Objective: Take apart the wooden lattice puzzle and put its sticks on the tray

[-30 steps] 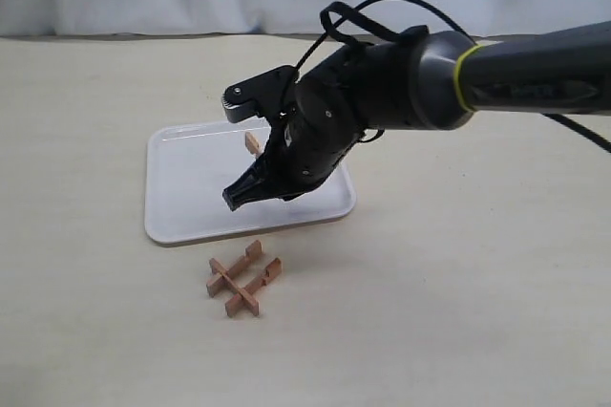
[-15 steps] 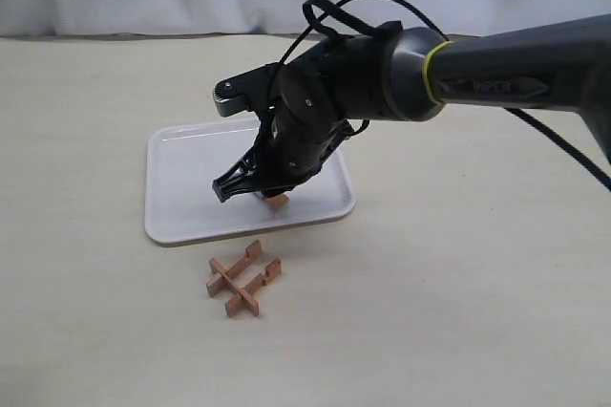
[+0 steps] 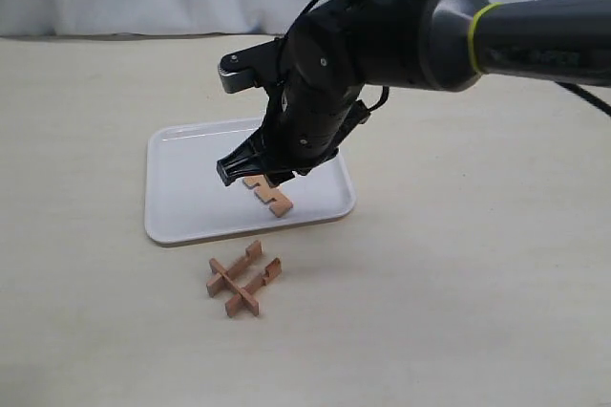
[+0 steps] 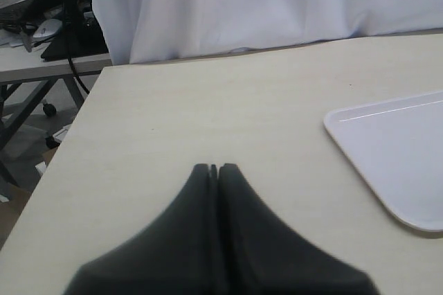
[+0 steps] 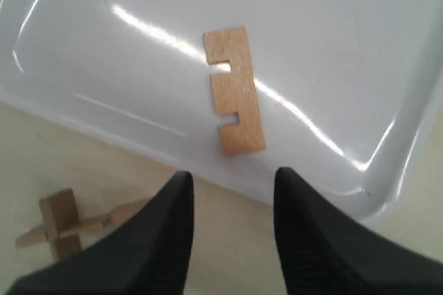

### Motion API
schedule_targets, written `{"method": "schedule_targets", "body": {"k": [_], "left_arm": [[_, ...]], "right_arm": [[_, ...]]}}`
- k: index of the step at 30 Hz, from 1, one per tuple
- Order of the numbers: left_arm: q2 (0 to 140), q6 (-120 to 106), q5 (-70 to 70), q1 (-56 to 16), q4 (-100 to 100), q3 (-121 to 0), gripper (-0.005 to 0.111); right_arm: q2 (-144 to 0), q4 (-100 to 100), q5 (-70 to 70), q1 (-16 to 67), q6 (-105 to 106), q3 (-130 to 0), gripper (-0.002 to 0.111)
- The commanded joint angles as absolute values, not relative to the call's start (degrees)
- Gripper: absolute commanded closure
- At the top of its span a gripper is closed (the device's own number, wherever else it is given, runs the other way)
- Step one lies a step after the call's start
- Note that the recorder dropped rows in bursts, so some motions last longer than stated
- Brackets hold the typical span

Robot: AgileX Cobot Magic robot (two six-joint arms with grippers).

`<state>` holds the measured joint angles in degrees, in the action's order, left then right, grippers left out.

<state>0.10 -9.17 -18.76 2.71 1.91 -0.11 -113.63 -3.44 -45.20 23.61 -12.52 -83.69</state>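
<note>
Counting one stick on the tray — my right gripper above gapes empty, left gripper closed, empty; puzzle alongside not yet apart.

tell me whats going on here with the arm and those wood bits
The right gripper hangs open over the near edge of the tray, just above one stick that lies flat on the tray, free of the fingers. The rest of the wooden lattice puzzle sits assembled on the table in front of the tray, untouched. The left gripper is shut and empty, off to the side.
</note>
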Motion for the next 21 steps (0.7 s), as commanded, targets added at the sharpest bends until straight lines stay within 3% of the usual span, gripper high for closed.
{"method": "schedule_targets", "body": {"k": [1,6,10,16,21], "left_arm": [[0.00,-9.13,-17.65,3.00,2.16,0.00,0.107],[0.00,-9.13,-17.65,3.00,2.16,0.00,0.107],[0.00,-9.13,-17.65,3.00,2.16,0.00,0.107],[0.00,-9.13,-17.65,3.00,2.16,0.00,0.107],[0.00,-9.13,-17.65,3.00,2.16,0.00,0.107]], "right_arm": [[-110.59,3.96,-53.98,23.50,-3.37,-83.89,0.071],[-110.05,23.20,-66.76,23.50,16.70,-83.76,0.071],[-110.04,31.53,-69.96,24.39,20.64,-82.20,0.071],[-110.04,20.25,-68.54,32.21,20.20,-79.96,0.071],[-110.15,-4.04,-59.68,39.05,3.39,-79.83,0.071]]}}
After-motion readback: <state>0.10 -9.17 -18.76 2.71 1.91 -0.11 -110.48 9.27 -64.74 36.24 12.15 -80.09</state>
